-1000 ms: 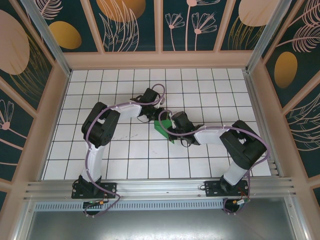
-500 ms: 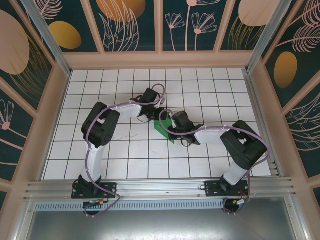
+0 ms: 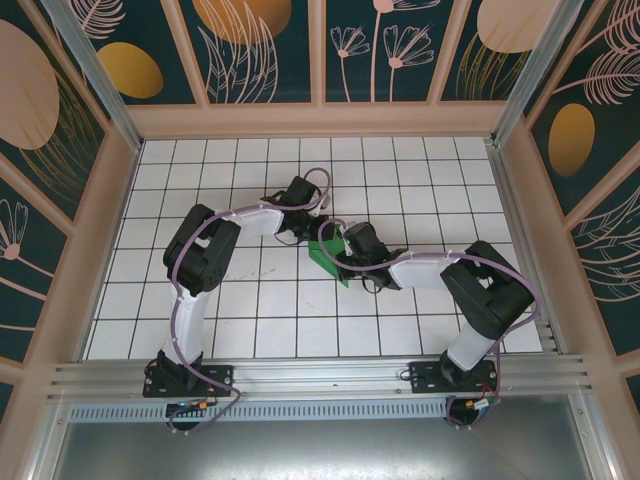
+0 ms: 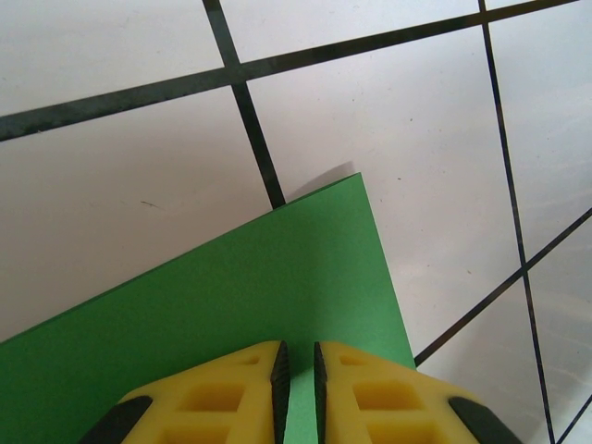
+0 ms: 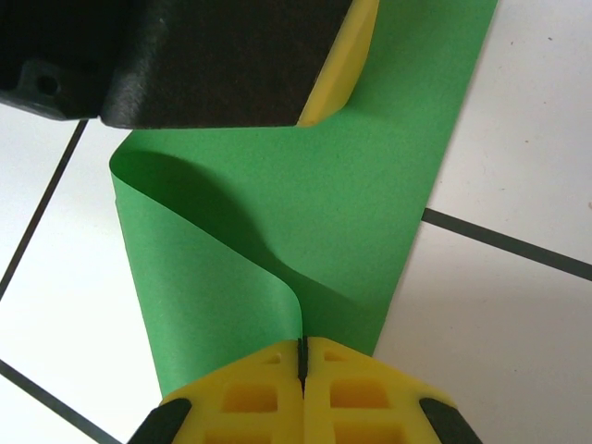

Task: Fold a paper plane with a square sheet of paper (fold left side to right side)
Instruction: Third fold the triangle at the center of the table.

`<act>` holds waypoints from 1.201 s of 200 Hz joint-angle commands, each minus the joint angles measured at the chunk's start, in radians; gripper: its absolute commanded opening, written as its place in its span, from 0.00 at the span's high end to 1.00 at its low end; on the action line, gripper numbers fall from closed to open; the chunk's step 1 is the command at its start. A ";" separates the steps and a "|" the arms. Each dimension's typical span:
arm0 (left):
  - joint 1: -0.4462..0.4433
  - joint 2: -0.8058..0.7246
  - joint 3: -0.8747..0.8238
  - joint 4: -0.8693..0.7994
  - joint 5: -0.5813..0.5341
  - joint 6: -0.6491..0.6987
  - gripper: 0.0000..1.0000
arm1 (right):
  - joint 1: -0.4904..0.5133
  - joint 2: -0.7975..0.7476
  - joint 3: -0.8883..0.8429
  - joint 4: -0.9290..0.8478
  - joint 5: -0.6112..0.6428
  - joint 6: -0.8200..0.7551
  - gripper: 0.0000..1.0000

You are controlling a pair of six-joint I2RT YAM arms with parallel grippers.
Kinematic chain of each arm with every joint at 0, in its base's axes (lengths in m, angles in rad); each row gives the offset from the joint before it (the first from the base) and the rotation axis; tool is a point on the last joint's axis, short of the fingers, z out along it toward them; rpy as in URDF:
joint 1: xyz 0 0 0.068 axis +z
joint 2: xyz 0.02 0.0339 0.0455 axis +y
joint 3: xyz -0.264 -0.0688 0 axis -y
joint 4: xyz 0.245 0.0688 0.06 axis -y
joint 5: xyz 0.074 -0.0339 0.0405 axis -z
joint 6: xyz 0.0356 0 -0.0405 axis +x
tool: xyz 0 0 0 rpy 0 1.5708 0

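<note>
Both arms meet at the middle of the white tiled table (image 3: 200, 300). The square sheet of paper (image 3: 322, 257) lies there, a small green patch wedged between the two wrists.

On the right wrist camera, the right gripper (image 5: 302, 347) has its yellow fingers (image 5: 250, 398) pressed tight together, and the seam bites on the paper (image 5: 314, 194). A flap curls up off the left side, bowing over with a soft shadow under it, and its raised edge runs straight into that seam. So the right jaws are clenched on the paper's lifted edge. Beneath the flap a lower layer rests flat on the tiles, its right edge crossing a black grout line (image 5: 509, 242). At the top of this view the dark body of the left gripper comes in, with one yellow finger (image 5: 347, 55) down on the far part of the green.

On the left wrist camera, the left gripper (image 4: 296, 356) has its yellow fingers (image 4: 236, 393) drawn almost together, with just a thin slit between them. Green shows through that slit, and the paper (image 4: 231, 296) spreads flat below the fingertips. Nothing is seen pinched in the gap, so the fingertips sit over the sheet rather than around it. One corner of the paper (image 4: 356, 185) points away from the fingers onto the bare white tile, just beside a crossing of grout lines (image 4: 239, 69).
</note>
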 commanded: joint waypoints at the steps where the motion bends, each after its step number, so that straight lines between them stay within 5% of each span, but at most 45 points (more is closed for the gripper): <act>1: -0.014 0.049 -0.023 -0.037 -0.023 0.011 0.80 | -0.008 0.016 0.024 -0.005 0.007 0.013 1.00; 113: -0.013 -0.002 0.031 -0.090 -0.063 0.043 0.75 | -0.006 0.072 0.041 -0.100 -0.010 -0.017 1.00; 193: 0.082 -0.140 0.026 -0.106 -0.090 0.047 0.71 | 0.003 0.098 0.047 -0.136 -0.031 -0.028 1.00; 240: 0.072 -0.293 -0.255 0.137 0.143 -0.003 0.80 | 0.006 0.105 0.057 -0.138 -0.035 -0.028 1.00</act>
